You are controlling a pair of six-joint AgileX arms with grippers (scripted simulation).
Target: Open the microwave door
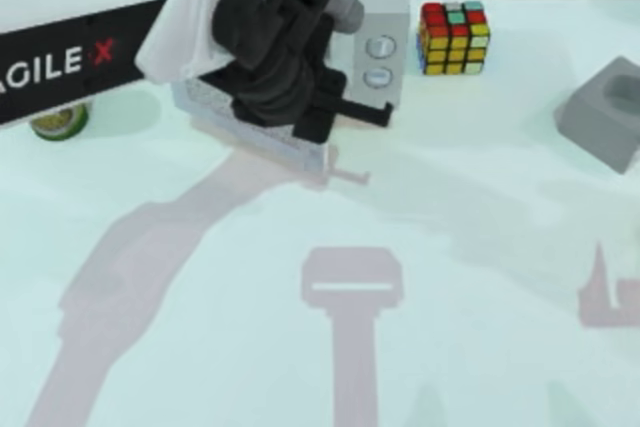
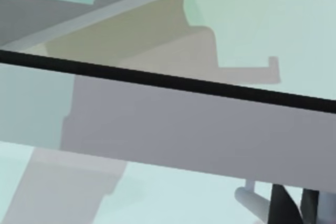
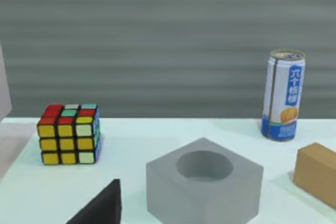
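From above, the microwave (image 1: 385, 22) stands at the table's far edge; the left gripper (image 1: 375, 113) works at the microwave door (image 1: 255, 137), grip undeterminable; the stiff hinged panel probably swings lightly from its free edge; the left wrist view shows a flat panel up close; the right wrist view shows a puzzle cube (image 3: 69, 135), right gripper barely seen.

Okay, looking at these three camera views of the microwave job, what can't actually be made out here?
- Microwave door: top view, mostly hidden under the left arm; how far it is open is unclear.
- Left pincer: top view, whether it grips anything cannot be told.
- Left wrist view: a flat grey panel with a dark edge, too close to identify.
- Right pincer: only a dark corner in its wrist view, cut off by the edge.
- Microwave: cut by the top edge.
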